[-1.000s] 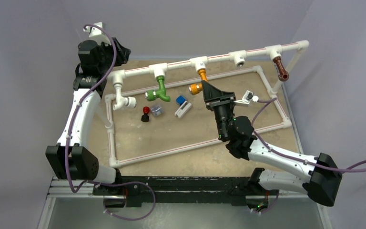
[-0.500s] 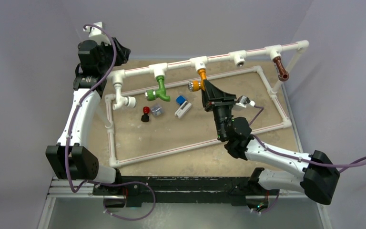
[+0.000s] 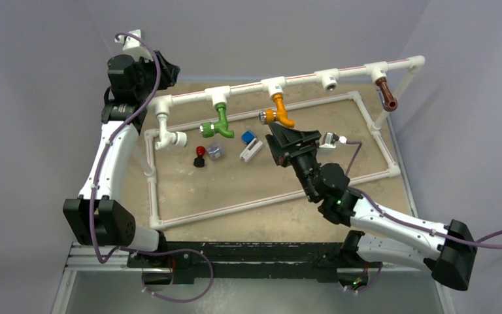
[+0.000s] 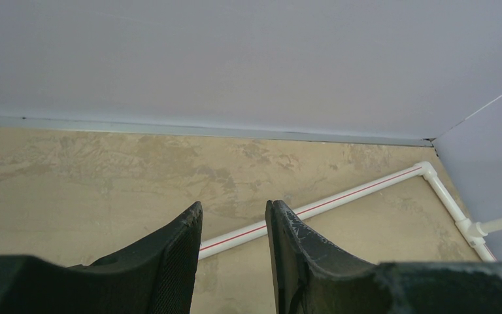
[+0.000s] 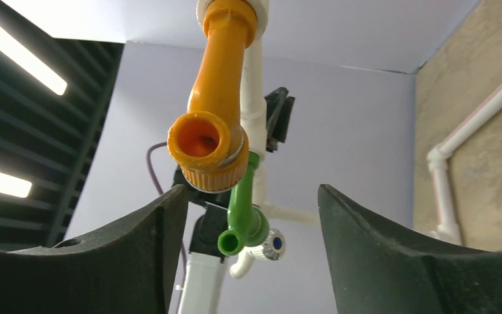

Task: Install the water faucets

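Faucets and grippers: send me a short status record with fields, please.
orange faucet: hanging from the pipe rail
green faucet: hanging from the same rail, beside the orange one
brown faucet: hanging near the rail's far end
empty tee socket: between orange and brown, no faucet
right gripper: open, just under the orange faucet, not clamping it
left gripper: jaws slightly apart, holding nothing
red-and-black knob: loose on the table
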Robot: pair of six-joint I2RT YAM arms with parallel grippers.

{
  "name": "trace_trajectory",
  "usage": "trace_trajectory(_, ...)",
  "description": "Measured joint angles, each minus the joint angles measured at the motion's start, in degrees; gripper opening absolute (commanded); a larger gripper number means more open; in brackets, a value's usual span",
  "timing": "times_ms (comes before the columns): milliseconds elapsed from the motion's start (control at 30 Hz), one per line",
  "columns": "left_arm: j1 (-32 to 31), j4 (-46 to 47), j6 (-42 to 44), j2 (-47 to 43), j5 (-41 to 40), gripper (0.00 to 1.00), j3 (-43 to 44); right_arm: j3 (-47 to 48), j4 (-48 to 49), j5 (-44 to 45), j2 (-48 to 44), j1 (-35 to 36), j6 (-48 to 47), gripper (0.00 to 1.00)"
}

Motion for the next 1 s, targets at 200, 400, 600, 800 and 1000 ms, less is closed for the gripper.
trace_trajectory(200,0.0,0.0,0.0,0.0,0.0,0.40,0.0,-0.4,-7.2,0.3,-6.5,0.0,-6.7,0.75)
trace_trajectory(400,0.0,0.1,0.0,0.0,0.0,0.40,0.0,0.3,-14.0,1.9,-14.1,0.0,-21.5,0.74)
trace_trajectory(600,0.0,0.2,0.0,0.1,0.0,0.40,0.0,5.0,-21.9,3.8,-15.7,0.0,-44.2,0.78)
trace_trajectory(800,0.0,0.2,0.0,0.1,0.0,0.40,0.0,8.4,-24.6,3.1,-16.4,0.0,-70.8,0.78)
trace_trajectory(1000,0.0,0.2,0.0,0.1,0.0,0.40,0.0,12.4,-27.5,-0.7,-15.2,0.0,-98.3,0.78)
